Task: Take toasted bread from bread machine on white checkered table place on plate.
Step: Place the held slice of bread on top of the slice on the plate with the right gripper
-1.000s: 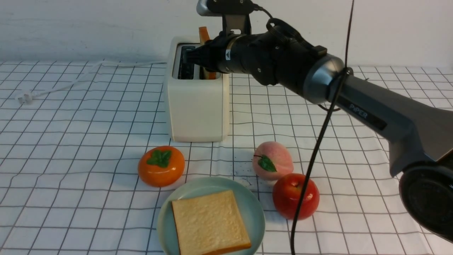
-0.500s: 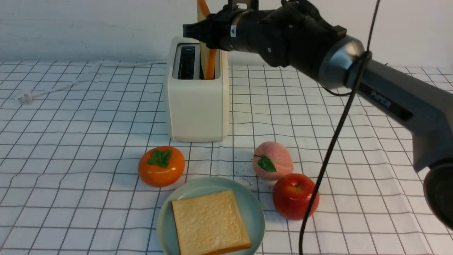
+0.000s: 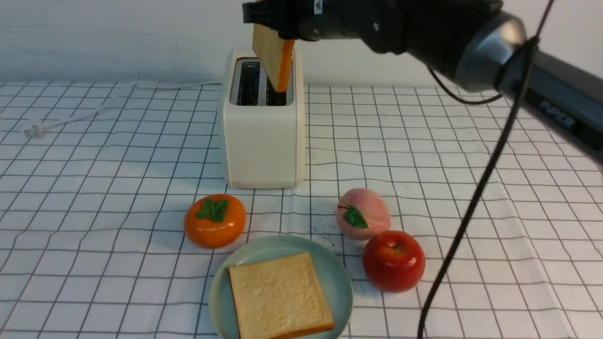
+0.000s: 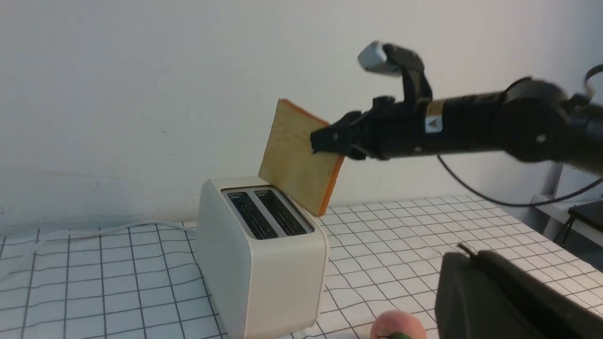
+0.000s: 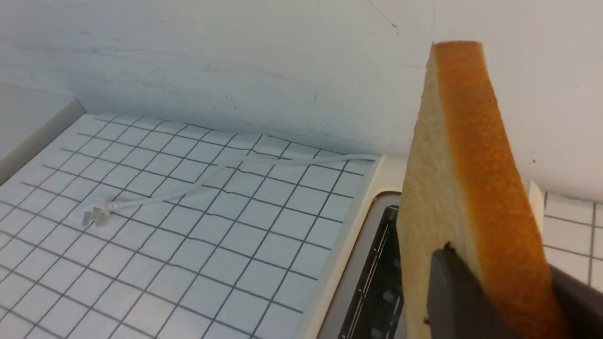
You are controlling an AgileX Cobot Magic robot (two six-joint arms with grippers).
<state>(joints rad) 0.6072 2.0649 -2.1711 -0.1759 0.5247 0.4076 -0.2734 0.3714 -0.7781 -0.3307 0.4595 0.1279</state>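
My right gripper is shut on a slice of toasted bread and holds it tilted just above the bread machine, its lower corner over the right slot. That slice also shows in the left wrist view and, edge-on between the dark fingers, in the right wrist view. A second slice of toasted bread lies flat on the mint-green plate at the front of the white checkered table. My left gripper is shut with nothing in it, high above the table, out of the front view.
An orange persimmon lies left of the plate. A peach and a red apple lie on its right. The white power cord runs back-left from the bread machine. A black cable hangs from the right arm.
My right gripper has risen with the slice, drawing it up out of the right slot until it hangs nearly free above the bread machine. The rest has stayed put.
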